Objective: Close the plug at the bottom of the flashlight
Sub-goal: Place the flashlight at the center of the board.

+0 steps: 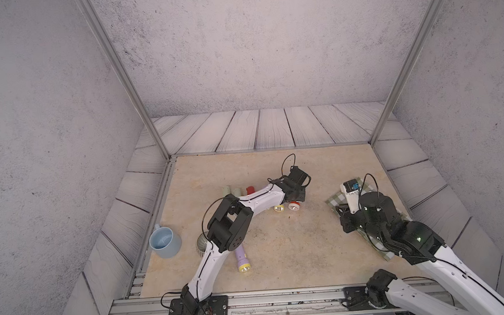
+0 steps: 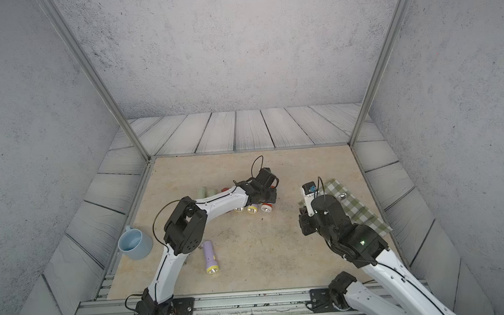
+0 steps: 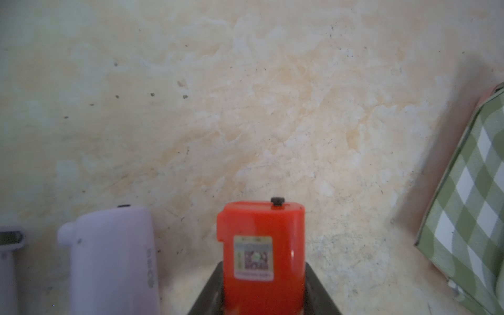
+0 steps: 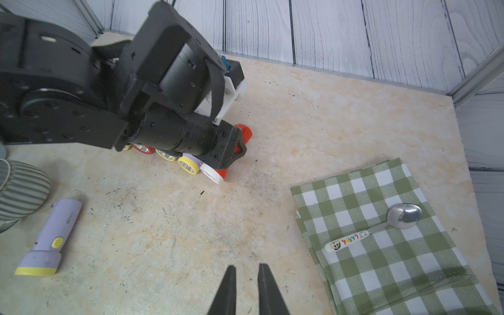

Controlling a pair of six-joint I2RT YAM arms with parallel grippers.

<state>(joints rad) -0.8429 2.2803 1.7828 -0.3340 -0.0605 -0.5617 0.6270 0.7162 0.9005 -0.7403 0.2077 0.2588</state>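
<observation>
A red flashlight (image 3: pixel 263 245) lies on the beige table with a QR sticker on its body. My left gripper (image 3: pixel 263 264) is shut on it, one dark finger (image 3: pixel 214 289) on each side. At its tail end a small black plug (image 3: pixel 277 201) sticks out; I cannot tell whether it is seated. In both top views the left gripper (image 1: pixel 296 196) (image 2: pixel 265 197) covers the body, and only the flashlight's white head (image 1: pixel 293 206) (image 2: pixel 266 207) shows. My right gripper (image 4: pixel 246 267) hovers over bare table to the right, open by a narrow gap, holding nothing.
Several more flashlights (image 1: pixel 278 208) lie in a row beside the red one, a lilac one (image 3: pixel 114 259) closest. Another lilac flashlight (image 1: pixel 241 259) lies near the front. A blue mug (image 1: pixel 164 243) and striped bowl (image 4: pixel 19 188) stand left. A spoon (image 4: pixel 403 215) rests on a green checked cloth (image 4: pixel 381 259) at right.
</observation>
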